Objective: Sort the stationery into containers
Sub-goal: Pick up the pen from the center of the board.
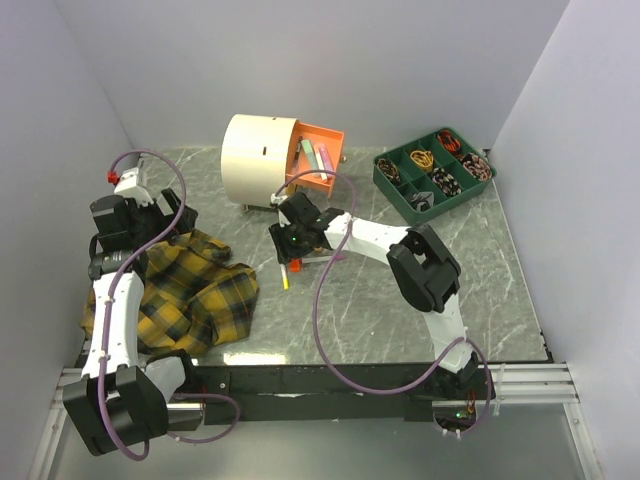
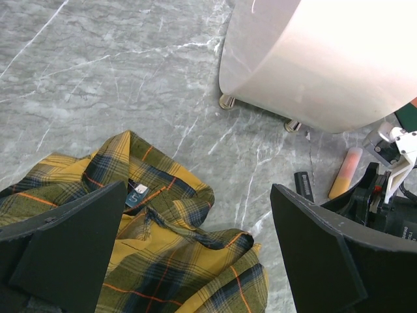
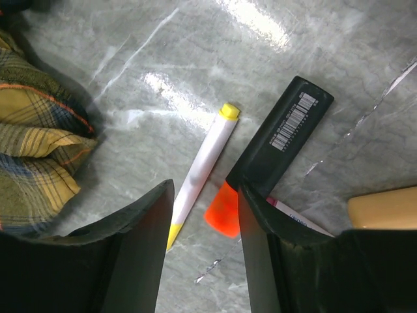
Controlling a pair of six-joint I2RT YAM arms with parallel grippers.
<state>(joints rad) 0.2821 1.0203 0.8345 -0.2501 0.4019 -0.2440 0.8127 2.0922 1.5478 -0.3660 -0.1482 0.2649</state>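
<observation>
Right claw (image 3: 205,190) over white pen (image 3: 208,153), w/ plaid cloth (image 3: 39,150) (rumpled) beside.

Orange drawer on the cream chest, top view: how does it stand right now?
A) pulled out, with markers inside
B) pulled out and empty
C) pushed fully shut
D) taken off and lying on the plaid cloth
A: in the top view the orange drawer stands pulled out of the cream chest, and pastel markers lie inside it.
</observation>
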